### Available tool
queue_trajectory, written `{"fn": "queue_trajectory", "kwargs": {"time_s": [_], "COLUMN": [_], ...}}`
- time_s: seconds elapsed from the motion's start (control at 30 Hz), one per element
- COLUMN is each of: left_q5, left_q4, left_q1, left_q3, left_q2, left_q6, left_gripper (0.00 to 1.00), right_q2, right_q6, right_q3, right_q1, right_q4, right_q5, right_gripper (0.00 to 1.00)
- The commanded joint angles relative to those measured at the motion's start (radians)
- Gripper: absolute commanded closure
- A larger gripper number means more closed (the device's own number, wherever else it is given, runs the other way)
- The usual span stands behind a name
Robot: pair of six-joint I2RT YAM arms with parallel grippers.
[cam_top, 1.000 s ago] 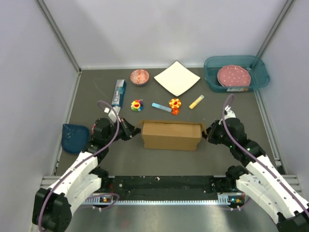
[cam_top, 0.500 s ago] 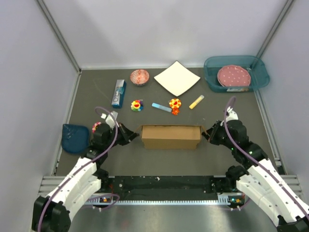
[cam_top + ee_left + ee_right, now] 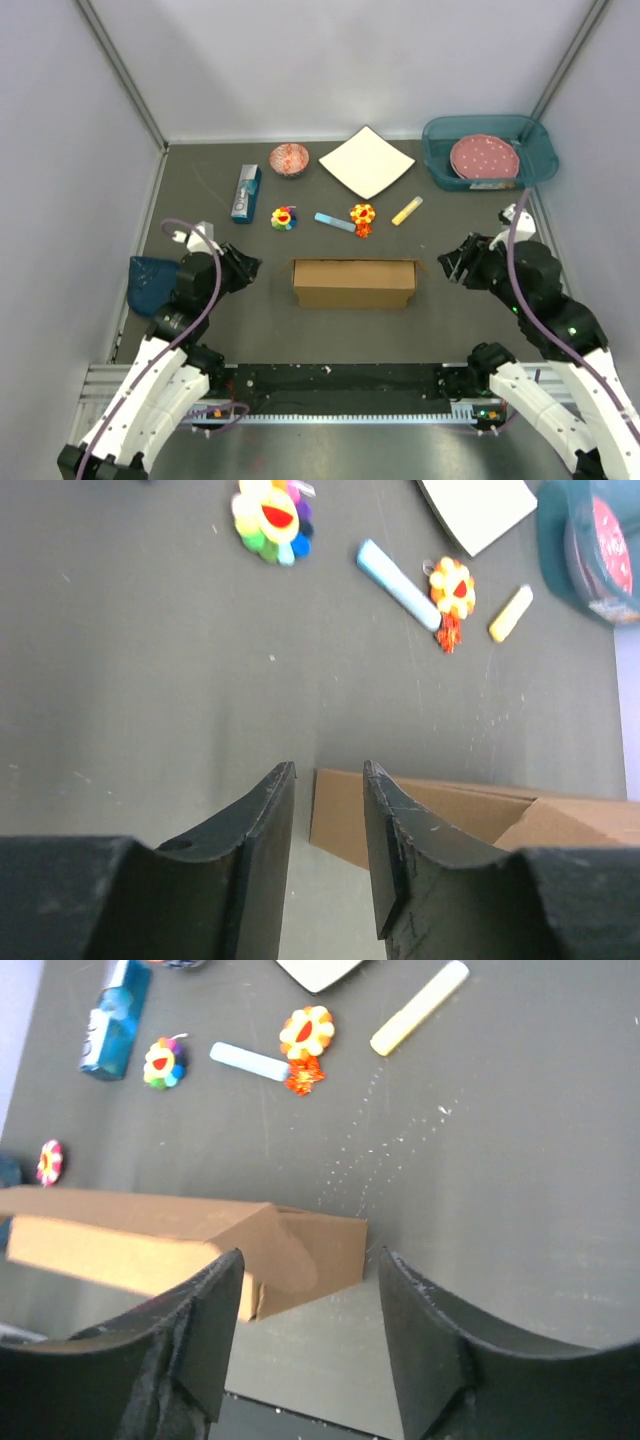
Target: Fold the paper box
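Paper box (image 3: 354, 284) with its end flaps still open was flanked by left gripper (image 3: 327, 772), jaws slightly parted, and right gripper (image 3: 310, 1257), parted wider; nothing was gripped

The paper box (image 3: 354, 283) is plain brown cardboard, matt and smooth, with raw cut edges. The counter (image 3: 500, 1180) is dark grey and matt, marked with pale scuffs and specks. The left hand (image 3: 328, 778) and right hand (image 3: 312, 1260) are black matt plastic, finely scratched at the edges. The teal bin (image 3: 436, 160) is glossy, translucent plastic. The white paper sheet (image 3: 366, 162) is matt. The near rail (image 3: 340, 418) is bright brushed metal.
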Motion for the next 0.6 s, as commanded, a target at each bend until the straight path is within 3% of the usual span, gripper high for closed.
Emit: {"fn": "queue_trajectory", "kwargs": {"time_s": [0.0,0.17,0.57], "left_q5": [-0.174,-0.119,0.021], "left_q4": [-0.105,-0.107,-0.049], "left_q1": [0.0,-0.002,-0.002], "left_q3": [0.096,0.13,0.12], "left_q2": [-0.088,-0.129,-0.185], "left_q6": [0.045,0.088,0.129], "left_gripper": [0.59,0.56,0.53], "right_q2": [-0.024,0.015,0.091], "right_q6": [-0.127,-0.207,-0.247], "right_q3": [0.085,0.068,0.029], "right_q1": [0.005,0.003,0.013], "right_q4": [-0.064,-0.072,-0.026], "right_q5": [-0.114,-0.243,-0.303], "right_gripper": [0.4,0.37,0.39]}}
